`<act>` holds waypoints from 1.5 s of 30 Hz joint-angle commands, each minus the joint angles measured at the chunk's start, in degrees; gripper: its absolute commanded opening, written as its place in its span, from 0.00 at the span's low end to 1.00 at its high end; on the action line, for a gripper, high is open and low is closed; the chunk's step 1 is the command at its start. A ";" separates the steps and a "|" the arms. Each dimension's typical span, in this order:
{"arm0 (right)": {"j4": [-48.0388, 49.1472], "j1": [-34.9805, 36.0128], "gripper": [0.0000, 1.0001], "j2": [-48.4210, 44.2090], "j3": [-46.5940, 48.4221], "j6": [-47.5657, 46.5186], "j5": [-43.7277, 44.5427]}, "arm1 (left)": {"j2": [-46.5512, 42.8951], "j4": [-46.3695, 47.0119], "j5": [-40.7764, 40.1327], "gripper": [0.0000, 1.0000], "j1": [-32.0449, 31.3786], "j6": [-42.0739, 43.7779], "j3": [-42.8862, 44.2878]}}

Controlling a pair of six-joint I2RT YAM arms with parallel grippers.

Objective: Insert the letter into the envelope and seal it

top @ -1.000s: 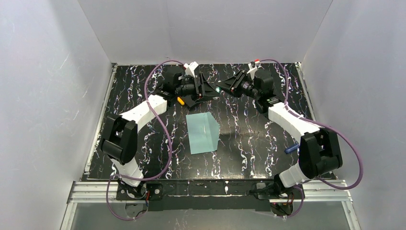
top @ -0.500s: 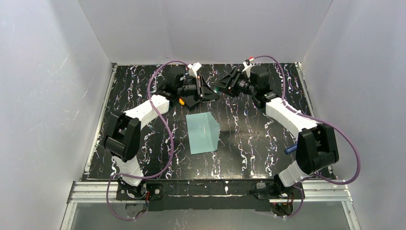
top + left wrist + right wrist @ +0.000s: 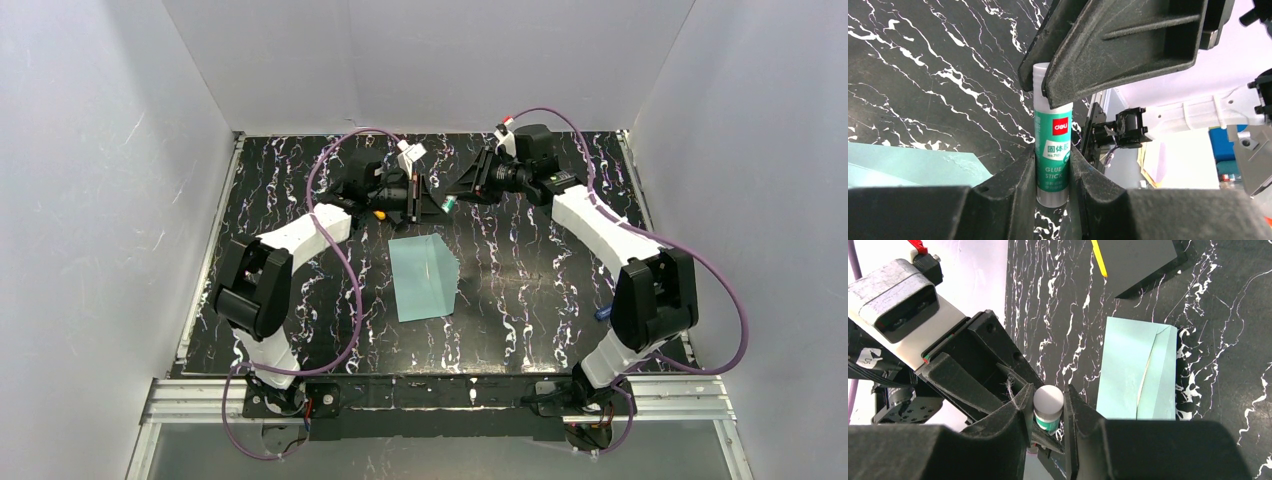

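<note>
we see the left tool (image 3: 1052,155) clamped on the body of a green-and-white cylindrical plastic glue stick (image 3: 1053,127) over the far part of the black white-veined marble-look bench (image 3: 520,290); the right tool (image 3: 1048,407) is closed on its round white cap (image 3: 1048,399); the pale teal-green rectangular paper envelope (image 3: 422,278) lies flat mid-bench, nearer the arm bases, apart from both tools
</note>
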 commanded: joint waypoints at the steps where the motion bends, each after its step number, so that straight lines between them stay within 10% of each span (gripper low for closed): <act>1: -3.51 0.11 0.26 0.64 3.73 -2.38 -4.62 | -3.55 -1.77 2.80 0.00 0.96 5.70 1.45; 4: -2.21 0.10 0.20 0.69 3.71 -1.24 -6.98 | -3.21 -2.68 2.79 0.00 1.65 5.92 2.09; 10: -0.41 0.11 0.46 0.53 3.88 -0.60 -8.79 | -2.85 -3.60 3.76 0.00 2.42 6.16 2.90; 17: 1.39 0.11 0.29 1.42 3.23 -0.17 -9.69 | -2.32 -3.75 4.90 0.00 2.42 6.38 2.68; 26: 1.61 0.11 0.59 3.70 4.35 -0.25 -7.21 | -2.29 -3.75 7.99 0.00 2.44 6.87 2.76; 37: 3.89 0.13 0.01 3.44 3.60 0.68 -8.86 | -2.82 -5.91 5.99 0.00 3.42 8.61 2.01; 45: 8.03 -4.37 0.01 0.24 1.64 1.95 -12.54 | -4.56 -20.27 2.32 0.00 6.33 18.74 0.80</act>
